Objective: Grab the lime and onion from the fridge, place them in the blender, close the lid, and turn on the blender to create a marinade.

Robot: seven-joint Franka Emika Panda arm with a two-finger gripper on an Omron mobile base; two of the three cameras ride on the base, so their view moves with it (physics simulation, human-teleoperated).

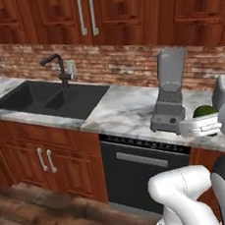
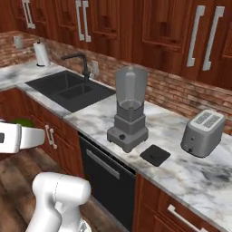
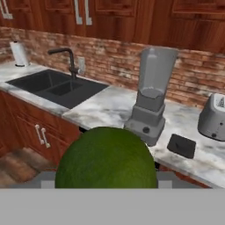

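The dark green lime (image 3: 107, 158) fills the bottom of the hand view, held close in front of the camera. My gripper (image 1: 206, 118) is shut on it in front of the counter edge, right of the blender (image 1: 169, 95). From the right base view the lime (image 2: 22, 122) peeks over the white hand (image 2: 20, 135). The grey blender (image 2: 129, 108) stands on the marble counter with its jar open at the top. Its black lid (image 2: 155, 155) lies flat on the counter to its right. The onion and the fridge are out of view.
A silver toaster (image 2: 203, 132) stands right of the lid. A black sink (image 1: 48, 98) with a dark faucet (image 1: 59, 68) lies left of the blender. A paper towel roll (image 2: 41, 53) is at the far left. Wooden cupboards hang above; a dishwasher front (image 1: 143, 168) sits below.
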